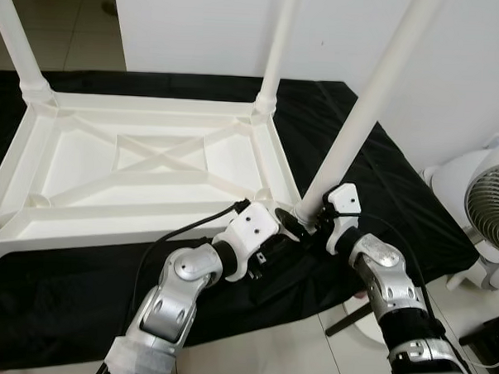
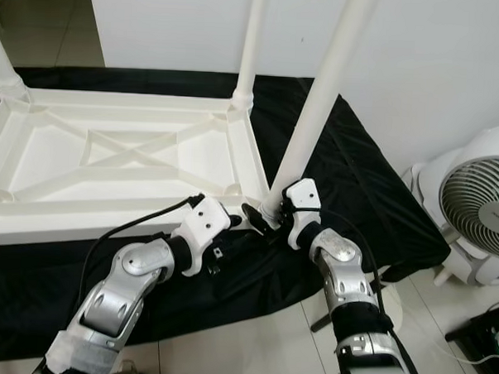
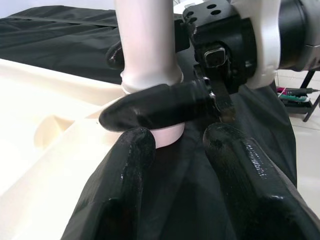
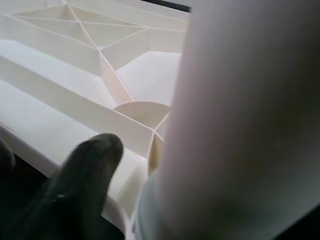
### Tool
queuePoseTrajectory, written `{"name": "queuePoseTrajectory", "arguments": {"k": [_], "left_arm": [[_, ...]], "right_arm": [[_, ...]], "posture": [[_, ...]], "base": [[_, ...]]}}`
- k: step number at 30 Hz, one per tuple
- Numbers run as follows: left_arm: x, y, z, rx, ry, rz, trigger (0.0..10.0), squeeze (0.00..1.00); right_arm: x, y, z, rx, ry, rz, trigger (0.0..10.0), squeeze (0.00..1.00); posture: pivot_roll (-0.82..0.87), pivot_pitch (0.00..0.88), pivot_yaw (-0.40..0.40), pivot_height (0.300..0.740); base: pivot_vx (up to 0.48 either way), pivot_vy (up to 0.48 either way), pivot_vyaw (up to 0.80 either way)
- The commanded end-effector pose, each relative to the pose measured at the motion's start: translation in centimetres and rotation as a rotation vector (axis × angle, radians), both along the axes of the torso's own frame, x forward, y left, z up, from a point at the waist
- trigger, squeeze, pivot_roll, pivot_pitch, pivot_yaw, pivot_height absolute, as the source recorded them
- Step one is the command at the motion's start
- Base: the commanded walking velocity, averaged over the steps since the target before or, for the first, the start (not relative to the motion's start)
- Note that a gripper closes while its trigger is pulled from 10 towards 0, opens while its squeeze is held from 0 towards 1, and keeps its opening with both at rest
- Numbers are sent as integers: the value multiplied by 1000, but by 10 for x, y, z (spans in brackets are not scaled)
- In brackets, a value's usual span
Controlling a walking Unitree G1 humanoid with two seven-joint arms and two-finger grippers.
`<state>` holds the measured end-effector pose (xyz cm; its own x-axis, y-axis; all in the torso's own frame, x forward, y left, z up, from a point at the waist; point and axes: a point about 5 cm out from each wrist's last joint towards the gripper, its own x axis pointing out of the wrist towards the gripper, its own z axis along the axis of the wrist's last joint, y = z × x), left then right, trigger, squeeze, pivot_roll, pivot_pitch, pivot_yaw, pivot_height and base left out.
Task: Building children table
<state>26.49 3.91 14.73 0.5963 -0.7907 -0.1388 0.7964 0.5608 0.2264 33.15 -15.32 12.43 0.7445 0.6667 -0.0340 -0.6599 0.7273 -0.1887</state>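
Observation:
A white plastic table (image 1: 107,226) lies upside down on a black cloth (image 1: 79,287). Two legs stand in its far corners (image 1: 276,56) (image 1: 15,44). A third leg (image 1: 360,117) rises tilted from the near right corner. My right gripper (image 1: 310,219) is open around this leg's base; one of its fingers (image 3: 155,107) crosses the leg just above the socket. My left gripper (image 1: 281,228) sits low beside the same corner, open, its two fingers (image 3: 125,185) spread over the cloth and pointing at the socket. In the right wrist view the leg (image 4: 240,115) stands close up beside one finger (image 4: 85,170).
A white floor fan (image 1: 493,206) stands on the tiles to the right, close to my right arm. A white wall (image 1: 453,72) runs behind the cloth. Bare tile floor (image 1: 267,353) lies at the near edge between my arms.

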Motion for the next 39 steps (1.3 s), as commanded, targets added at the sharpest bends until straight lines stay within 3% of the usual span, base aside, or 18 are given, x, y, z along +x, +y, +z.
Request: {"name": "queuePoseTrajectory", "arguments": {"k": [1,2,10,14,15,16,19,22,26,28,33,39], "left_arm": [[3,-1,0,-13,-9,85,10000,0],[4,0,0,-11,-10,85,10000,0],[4,1,0,-9,-10,86,10000,0],[4,0,0,-10,-10,84,10000,0],[3,0,0,-11,-10,83,10000,0],[3,-1,0,-12,-10,81,10000,0],[2,0,0,-12,-9,81,10000,0],[2,0,0,-11,-9,80,10000,0],[2,0,-1,-9,-7,78,10000,0],[2,-1,-1,-8,-6,72,10000,0],[2,-1,-1,-5,-6,67,10000,0],[2,-1,-1,-5,-7,68,10000,0]], "right_arm": [[-1,4,-4,-36,16,44,4941,0],[0,5,-5,-43,16,60,0,0],[-2,1,-13,-60,28,91,0,0],[-3,-3,-15,-18,33,41,0,0],[-2,-6,-16,-10,24,-17,0,0],[-1,-7,-17,1,27,-80,10000,0],[-2,-8,-19,29,22,-191,10000,0],[-3,-6,-18,42,17,-221,10000,0],[-8,4,-15,124,-1,-302,10000,0],[-13,12,-14,174,-6,-429,10000,0],[-19,25,-14,203,-14,-577,10000,0],[-24,39,-12,219,-15,-610,10000,0]], "posture": [[66,51,-92,740],[68,51,-92,740],[67,53,-92,740],[67,53,-92,740],[64,55,-93,740],[67,56,-93,740],[67,57,-95,740],[67,58,-93,740],[63,59,-88,740],[61,60,-88,740],[64,61,-91,740],[68,60,-93,740]], "base": [[0,0,0],[0,0,0],[0,0,0],[0,0,0],[0,0,0],[0,0,0],[0,0,0],[0,0,0],[0,0,0],[0,0,0],[0,0,0],[0,0,0]]}}
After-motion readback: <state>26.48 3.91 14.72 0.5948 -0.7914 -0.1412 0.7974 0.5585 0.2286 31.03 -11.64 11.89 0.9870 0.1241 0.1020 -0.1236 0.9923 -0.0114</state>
